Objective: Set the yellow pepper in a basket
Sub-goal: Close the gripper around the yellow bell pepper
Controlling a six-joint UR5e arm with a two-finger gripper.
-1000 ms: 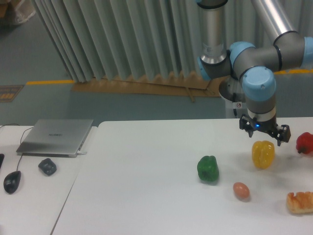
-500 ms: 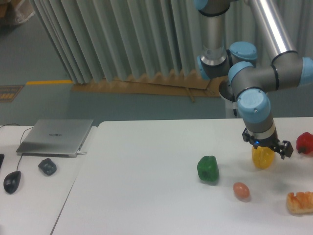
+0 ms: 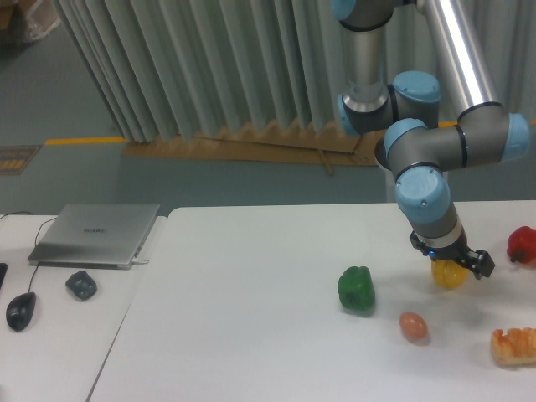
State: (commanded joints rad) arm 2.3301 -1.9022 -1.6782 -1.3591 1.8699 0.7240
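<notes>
since a second ago we have brought the gripper (image 3: 450,266) down towards the yellow pepper (image 3: 450,275); half a second back it was already low over the fruit, and now the wrist leans in from the upper left and hides the pepper's top half. the pepper itself has not shifted on the table (image 3: 251,318).

our fingers are open and do not press the pepper, but we cannot tell whether they are still above it or already on either side of its upper part. only the lower yellow lobes show beneath the black finger block.

the yellow pepper rests on the white table at the right side, between the green pepper (image 3: 356,290) on its left and the red pepper (image 3: 523,245) at the far right edge. an egg (image 3: 413,326) lies nearer the camera, below and left of the yellow pepper, and a piece of bread (image 3: 514,346) sits at the lower right corner. on the separate desk to the left we see a laptop (image 3: 96,234) and a mouse (image 3: 21,311).
</notes>
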